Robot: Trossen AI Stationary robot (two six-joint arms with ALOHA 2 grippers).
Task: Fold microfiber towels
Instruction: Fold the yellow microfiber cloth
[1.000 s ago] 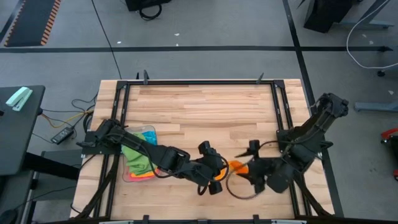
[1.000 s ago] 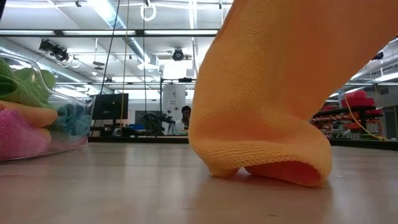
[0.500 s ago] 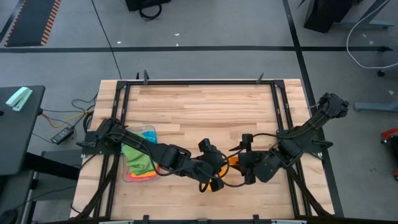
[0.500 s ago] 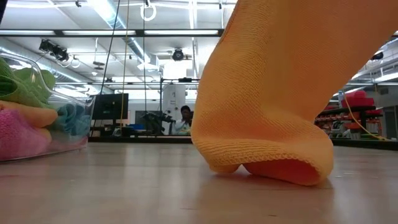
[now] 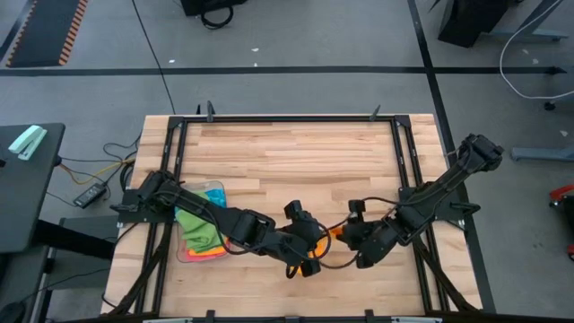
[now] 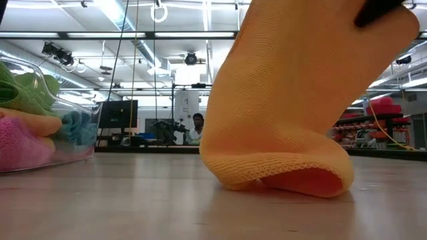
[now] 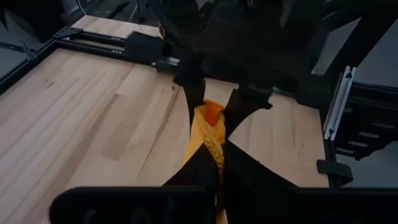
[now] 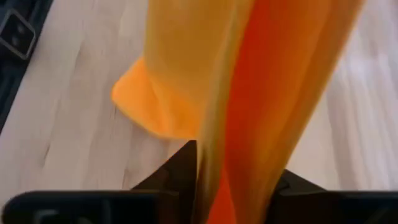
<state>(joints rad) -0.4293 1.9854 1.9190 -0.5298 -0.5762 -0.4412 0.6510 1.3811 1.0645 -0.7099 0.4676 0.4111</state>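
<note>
Your two arms meet near the front middle of the wooden table (image 5: pixel 296 152), and both are busy with one orange towel (image 6: pixel 287 120). Your left gripper (image 7: pixel 214 158) is clenched tight on the towel; in the left wrist view the cloth runs up as a thin strip between its two dark fingers. Your right gripper (image 5: pixel 345 235) is just beside the left one, with the towel between them. In the right wrist view the cloth hangs down between the right fingers (image 8: pixel 177 168), and in the left wrist view those fingers sit on both sides of the top of the cloth, but you cannot tell if they are squeezing it or only sitting around it. The towel is held up off the table, and only its rounded bottom fold touches the wood, as the low view shows. To the left, a clear plastic tray (image 5: pixel 184 253) sits at the table's left edge. It holds more towels: a green one (image 5: pixel 195 226), a blue one (image 5: pixel 213 191), and a pink one (image 6: pixel 20 148).
</note>
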